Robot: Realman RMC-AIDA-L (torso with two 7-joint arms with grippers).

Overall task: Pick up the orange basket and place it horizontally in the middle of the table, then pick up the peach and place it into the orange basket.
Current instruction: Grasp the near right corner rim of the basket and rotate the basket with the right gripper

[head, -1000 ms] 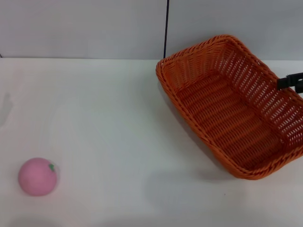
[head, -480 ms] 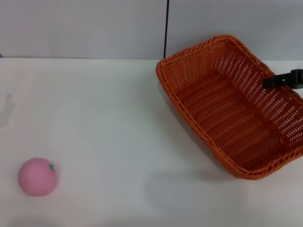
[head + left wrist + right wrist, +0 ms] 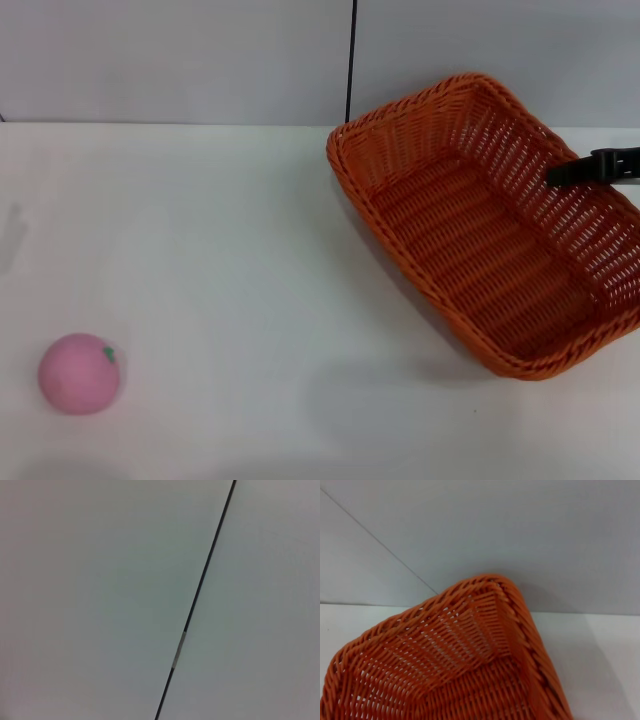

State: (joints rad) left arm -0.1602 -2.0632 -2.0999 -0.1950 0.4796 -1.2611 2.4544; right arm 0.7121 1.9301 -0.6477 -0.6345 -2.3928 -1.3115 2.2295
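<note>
Here the orange basket [image 3: 490, 225] sits on the white tabletop [image 3: 230, 240] at the right and far side, set on a slant, one corner toward the back wall and its long sides running diagonally toward the near right edge. Its open top faces up, and the woven floor shows. The right tool [image 3: 592, 168] reaches in from the right edge of the head view as a dark tip over the basket's right-hand rim; whether it is spread or pressed together cannot be told. The right wrist view looks down at a far corner of the basket [image 3: 470, 660], with the grey wall behind. The peach [image 3: 79, 373] rests on the tabletop at the near left, well apart from the basket. The left tool is out of sight.
</note>
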